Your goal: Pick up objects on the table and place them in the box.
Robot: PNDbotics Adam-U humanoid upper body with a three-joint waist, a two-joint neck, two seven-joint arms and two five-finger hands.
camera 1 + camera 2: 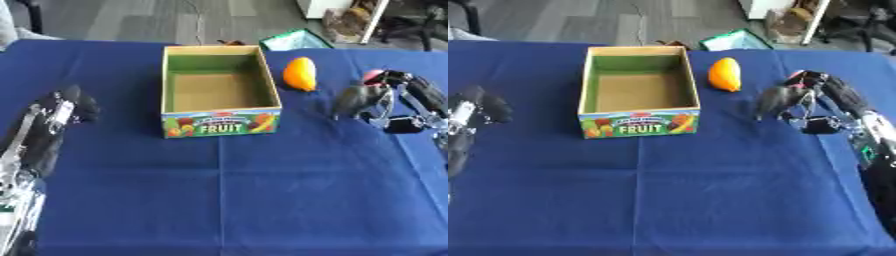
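A rectangular cardboard box [220, 95] printed "FRUIT" sits empty on the blue-clothed counter [262, 190]. A smooth orange fruit [300, 74] lies just right of it. The right hand [798, 97] curls around something red [373, 75]. The left hand [66, 107] rests curled, holding nothing.

**My arms and hands, seen from above**

My left hand [72, 102] is black, on a black forearm carrying a white label and silver metal parts. My right hand [815, 97] has black fingers with silver linkages; its forearm shows a small green marking.
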